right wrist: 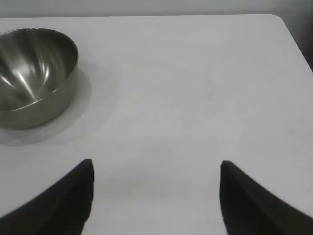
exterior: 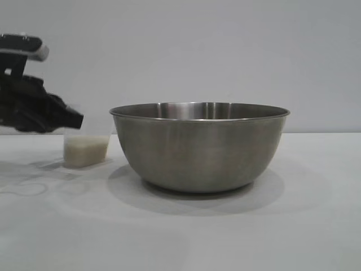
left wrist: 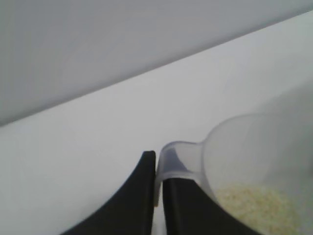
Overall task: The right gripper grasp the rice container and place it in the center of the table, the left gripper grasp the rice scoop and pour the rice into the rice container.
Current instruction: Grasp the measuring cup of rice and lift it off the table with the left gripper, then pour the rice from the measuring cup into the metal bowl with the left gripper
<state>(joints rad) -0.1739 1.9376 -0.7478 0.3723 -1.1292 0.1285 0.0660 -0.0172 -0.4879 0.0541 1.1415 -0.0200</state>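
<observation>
Now | my black two-fingered left gripper (left wrist: pixel 156 196) clamped on side handle of small clear plastic rice scoop (exterior: pixel 86 150), beside large steel rice container (exterior: pixel 199 145) on white bench (exterior: pixel 316 226) | light, thin-walled, spills easily | my right gripper (right wrist: pixel 155 196) apart, idle

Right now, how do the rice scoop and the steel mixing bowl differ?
The rice scoop is a small translucent plastic cup; the steel mixing bowl is brushed metal and far larger. The scoop holds rice; what shows of the bowl's inside in the right wrist view is bare. The left gripper is shut on the scoop's handle; the bowl stands free on the table, with the open right gripper apart from it. Both are upright and open-topped.
</observation>
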